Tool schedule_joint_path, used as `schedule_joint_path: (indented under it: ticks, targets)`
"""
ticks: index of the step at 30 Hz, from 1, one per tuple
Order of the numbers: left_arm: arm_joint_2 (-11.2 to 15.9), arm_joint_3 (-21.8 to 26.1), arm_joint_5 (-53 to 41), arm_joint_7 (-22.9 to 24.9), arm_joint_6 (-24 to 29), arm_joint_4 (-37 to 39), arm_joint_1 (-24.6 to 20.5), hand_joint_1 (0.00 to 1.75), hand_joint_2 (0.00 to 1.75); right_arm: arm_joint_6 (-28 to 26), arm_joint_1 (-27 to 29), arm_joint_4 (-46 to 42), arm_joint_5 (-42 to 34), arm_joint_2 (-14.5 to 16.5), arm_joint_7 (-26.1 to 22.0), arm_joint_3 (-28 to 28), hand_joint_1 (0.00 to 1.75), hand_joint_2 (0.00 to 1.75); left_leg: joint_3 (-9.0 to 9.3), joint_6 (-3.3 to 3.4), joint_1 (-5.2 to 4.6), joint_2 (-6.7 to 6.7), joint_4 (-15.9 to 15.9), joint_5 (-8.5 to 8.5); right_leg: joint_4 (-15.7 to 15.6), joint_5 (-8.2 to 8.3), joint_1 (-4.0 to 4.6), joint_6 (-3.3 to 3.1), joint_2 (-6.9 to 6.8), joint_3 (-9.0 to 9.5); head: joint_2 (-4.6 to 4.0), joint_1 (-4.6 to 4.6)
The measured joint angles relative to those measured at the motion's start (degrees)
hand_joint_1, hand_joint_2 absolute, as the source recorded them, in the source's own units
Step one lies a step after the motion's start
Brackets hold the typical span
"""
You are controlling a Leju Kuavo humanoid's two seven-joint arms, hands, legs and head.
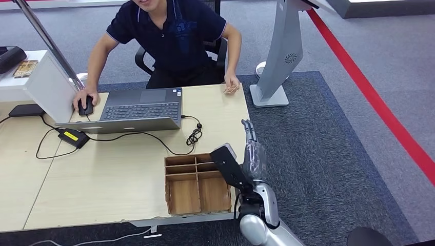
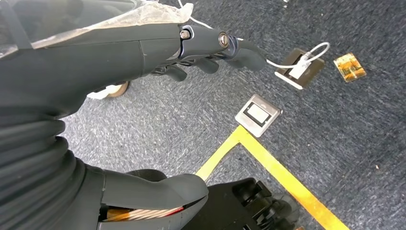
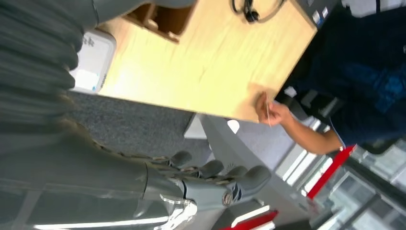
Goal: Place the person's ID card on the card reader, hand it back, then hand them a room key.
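Grey carpet with a red stripe surrounds a pale wooden desk point(image 1: 128, 174) where a person in a dark polo shirt sits at the far side, one hand on a black mouse point(image 1: 85, 106) beside an open grey laptop point(image 1: 138, 108). The person's other hand point(image 1: 231, 87) rests at the far right corner of the desk, pinching a thin pale ID card point(image 1: 232, 89); the right wrist view shows that card point(image 3: 267, 111) held edge-on above the desk edge. A brown wooden compartment tray point(image 1: 196, 184) sits at the near right of the desk, and a small white card reader point(image 3: 92, 61) lies just beside it at the desk's right edge. The robot's right hand point(image 1: 251, 146) is raised off the right side of the desk between tray and person, fingers extended and apart, holding nothing. The left hand point(image 2: 206, 52) hangs over the carpet, fingers extended and open with nothing in them. The step in hand looks like taking the ID card, so the task is barely begun. To do it well, the right hand should reach toward the far corner, meet the card's free edge rather than the person's fingers, and close thumb against finger only once the card sits squarely between them. A thin, stiff card will probably slip if pinched at its very edge.
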Motion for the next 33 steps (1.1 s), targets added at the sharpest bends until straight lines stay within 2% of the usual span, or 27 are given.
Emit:
schedule_joint_path:
  ticks: [9, 16, 33]
  targets:
    - [0.0, 0.0, -0.9, -0.1, -0.7, 0.0, -0.3, 0.00, 1.75, 3.8, 0.1, -0.2, -0.3, -0.5, 0.6, 1.1, 0.00, 1.75, 0.00, 0.00, 0.00, 0.00, 0.0, 0.01, 0.0, 0.00, 0.00, 0.00, 0.00, 0.00, 0.00, 0.01]
    - [0.1, 0.0, -1.4, -0.3, -1.2, 0.0, -0.6, 0.00, 1.75, 4.5, 0.2, -0.4, 0.2, -0.6, 0.7, 1.5, 0.00, 1.75, 0.00, 0.00, 0.00, 0.00, 0.0, 0.01, 0.0, 0.00, 0.00, 0.00, 0.00, 0.00, 0.00, 0.00]
    - [0.6, 0.0, -2.8, -0.6, -2.0, 0.0, -0.9, 0.00, 1.75, 8.5, 0.3, -0.8, 5.5, -1.2, 2.4, 2.8, 0.00, 1.75, 0.00, -0.01, 0.00, 0.00, 0.0, 0.01, 0.0, 0.00, 0.00, 0.00, 0.00, 0.00, 0.00, 0.00]
